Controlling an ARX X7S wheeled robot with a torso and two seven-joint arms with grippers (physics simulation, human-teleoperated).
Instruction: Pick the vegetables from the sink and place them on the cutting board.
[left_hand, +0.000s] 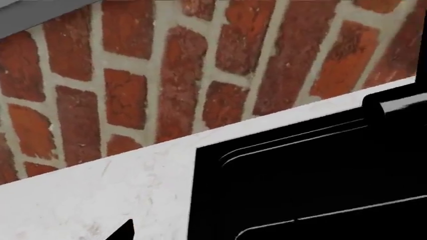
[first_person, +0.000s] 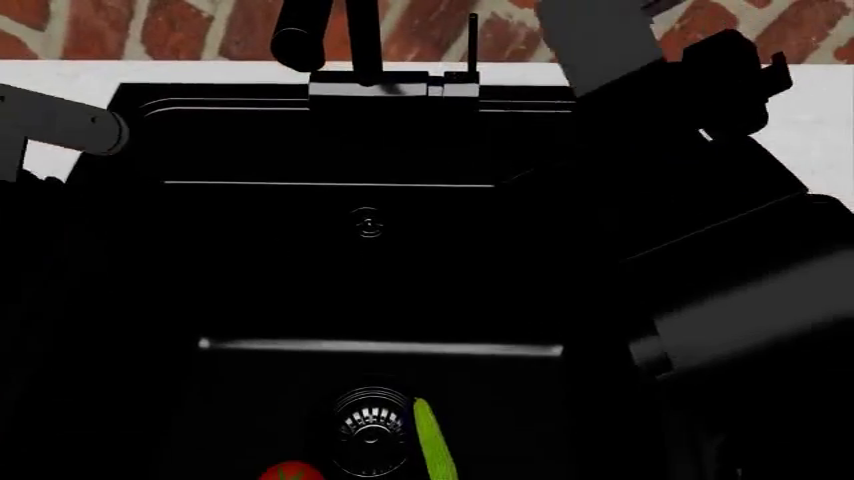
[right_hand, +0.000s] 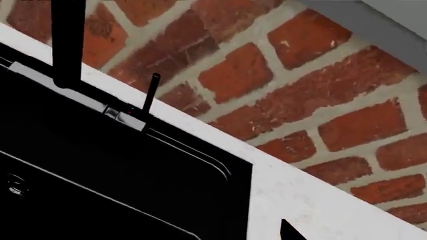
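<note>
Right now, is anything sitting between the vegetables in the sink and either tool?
Nothing visible covers the tomato or the cucumber; both lie open by the drain in the sink. Neither tool's fingertips show clearly, and the dark right arm overhangs the basin's right side.

- Tomato (first_person: 288, 471) and cucumber (first_person: 434, 445) sit in the sink (first_person: 267, 260), either side of the drain (first_person: 370, 428).
- Faucet (first_person: 380, 80) at the sink's back edge, brick wall (first_person: 200, 28) behind the bench (first_person: 54, 75).

Red tomato (first_person: 288, 471), green cucumber (first_person: 433, 441) beside sink (first_person: 267, 260) drain (first_person: 370, 424)
</note>
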